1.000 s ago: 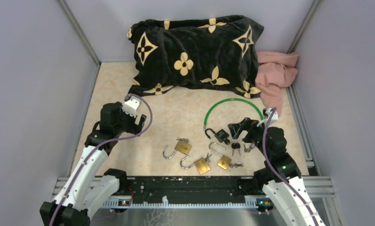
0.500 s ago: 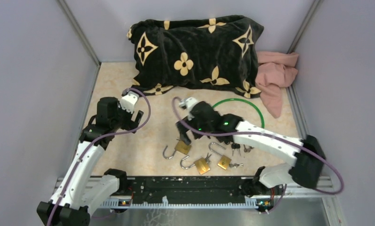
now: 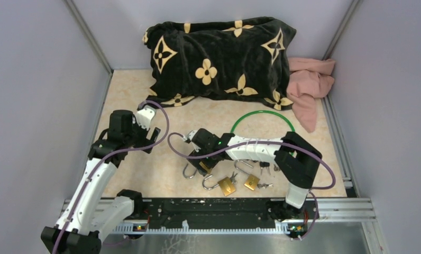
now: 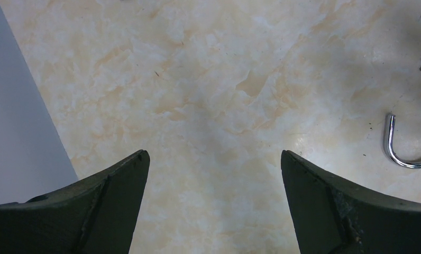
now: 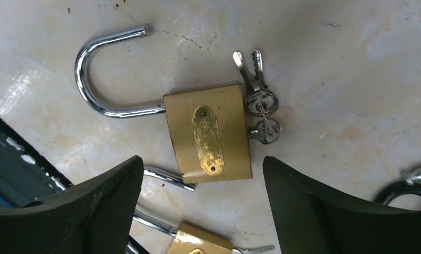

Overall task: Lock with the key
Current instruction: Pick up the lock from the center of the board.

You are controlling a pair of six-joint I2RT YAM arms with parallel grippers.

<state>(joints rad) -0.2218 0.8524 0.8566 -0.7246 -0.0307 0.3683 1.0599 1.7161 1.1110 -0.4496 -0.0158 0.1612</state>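
Right wrist view: the right gripper (image 5: pixel 201 159) hangs over a brass padlock (image 5: pixel 208 132) lying flat on the marbled table top (image 5: pixel 330 53); its fingers are spread, one either side of the lock's body, neither touching it; the steel shackle (image 5: pixel 100 74) is swung open, its free end clear of the body; one key (image 5: pixel 265 129) sits at the body's end, seemingly in the keyhole, with spare keys (image 5: pixel 260 100) on the same ring; the embossed plate on the lock's face bears marks too small to read; a second brass padlock (image 5: pixel 198 243) shows at the lower edge.

Top external view: this lock is the leftmost of three in a row near the arms' bases, the third padlock (image 3: pixel 251 182) at the right; a green cable lock (image 3: pixel 261 114) lies just behind them; a black cushion (image 3: pixel 219 53) with gold flower motifs and a pink cloth (image 3: pixel 309 84) lie at the far wall.

Left wrist view: the left gripper (image 4: pixel 213 153) is spread wide over bare table, holding nothing.
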